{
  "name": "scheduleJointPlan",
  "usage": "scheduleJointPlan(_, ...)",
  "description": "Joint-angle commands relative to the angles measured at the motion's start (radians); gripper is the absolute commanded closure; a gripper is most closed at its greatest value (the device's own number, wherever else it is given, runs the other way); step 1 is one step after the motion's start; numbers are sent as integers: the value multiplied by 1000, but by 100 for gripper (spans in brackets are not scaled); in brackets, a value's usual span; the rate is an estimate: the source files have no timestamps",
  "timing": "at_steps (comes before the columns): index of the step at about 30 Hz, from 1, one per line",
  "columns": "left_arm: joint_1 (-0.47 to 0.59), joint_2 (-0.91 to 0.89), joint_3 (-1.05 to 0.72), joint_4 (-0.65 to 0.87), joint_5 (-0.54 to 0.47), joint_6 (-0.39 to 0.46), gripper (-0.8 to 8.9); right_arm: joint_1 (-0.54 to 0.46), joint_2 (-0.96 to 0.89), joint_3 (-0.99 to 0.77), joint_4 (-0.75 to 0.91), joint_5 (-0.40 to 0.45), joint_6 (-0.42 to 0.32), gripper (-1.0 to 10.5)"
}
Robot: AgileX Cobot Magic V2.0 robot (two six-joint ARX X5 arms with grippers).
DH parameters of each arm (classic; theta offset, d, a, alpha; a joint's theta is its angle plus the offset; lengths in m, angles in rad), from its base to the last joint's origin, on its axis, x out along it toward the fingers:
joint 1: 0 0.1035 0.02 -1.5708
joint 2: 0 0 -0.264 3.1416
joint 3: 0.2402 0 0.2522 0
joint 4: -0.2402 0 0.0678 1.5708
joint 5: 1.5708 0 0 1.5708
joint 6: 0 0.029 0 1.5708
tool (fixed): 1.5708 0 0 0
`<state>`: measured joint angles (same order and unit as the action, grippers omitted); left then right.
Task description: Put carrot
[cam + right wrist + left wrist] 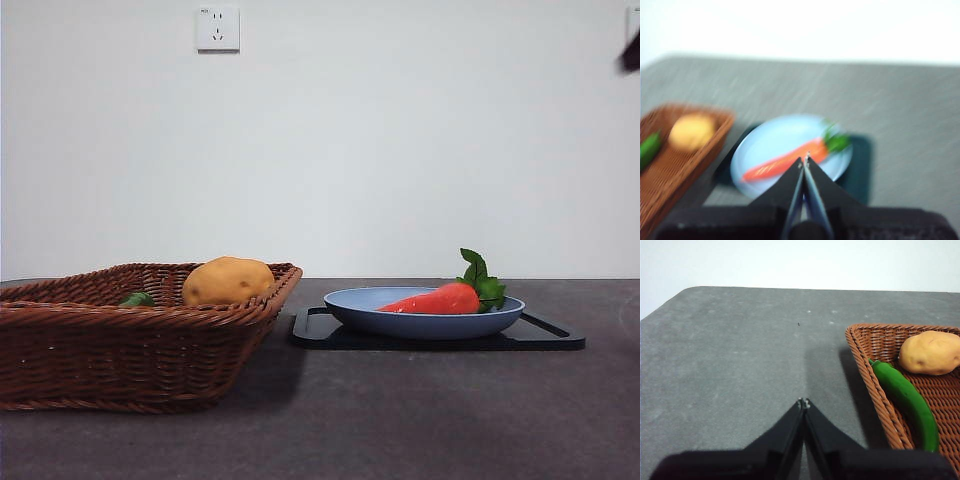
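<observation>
item: carrot (440, 299), lying on its side in the blue plate (420, 322), leaves toward the far right rim; plate sits on a black tray (545, 338).
item: wicker basket (130, 345), beside the tray, holding a potato (227, 281) and a green pepper (905, 400).
item: right gripper (804, 161), off to the right of the plate, jaws pressed together, empty; view blurred.
item: left gripper (803, 403), jaws pressed together over bare table, waiting.
risk: a smooth tapered carrot could slip from the jaws; a descent with jaws unopened could shove it or tip the plate.

Carrot (440, 299) on plate (420, 322) atop tray (555, 338), right of basket (120, 345) with potato (227, 281).
</observation>
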<state>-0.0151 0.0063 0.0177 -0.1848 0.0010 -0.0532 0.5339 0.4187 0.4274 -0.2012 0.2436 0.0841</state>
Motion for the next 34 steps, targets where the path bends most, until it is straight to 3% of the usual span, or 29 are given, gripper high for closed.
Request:
scheduleJointPlan(1, 3, -2, -10, 6, 5, -6, 805, -140, -116, -35, 2, -86, -26, 943)
scheduleJointPlan(4, 3, -2, -10, 6, 5, -6, 805, -331, -238, -130, 2, -164, -29, 943)
scheduleJointPlan(10, 3, -2, -10, 6, 5, -6, 805, -467, -348, -275, 6, -307, -31, 943)
scheduleJointPlan(20, 3, -2, -10, 6, 5, -6, 805, -476, -419, -411, 7, -324, -32, 943)
scheduleJointPlan(34, 3, -2, -10, 9, 5, -6, 805, -475, -419, -414, 13, -315, -26, 943)
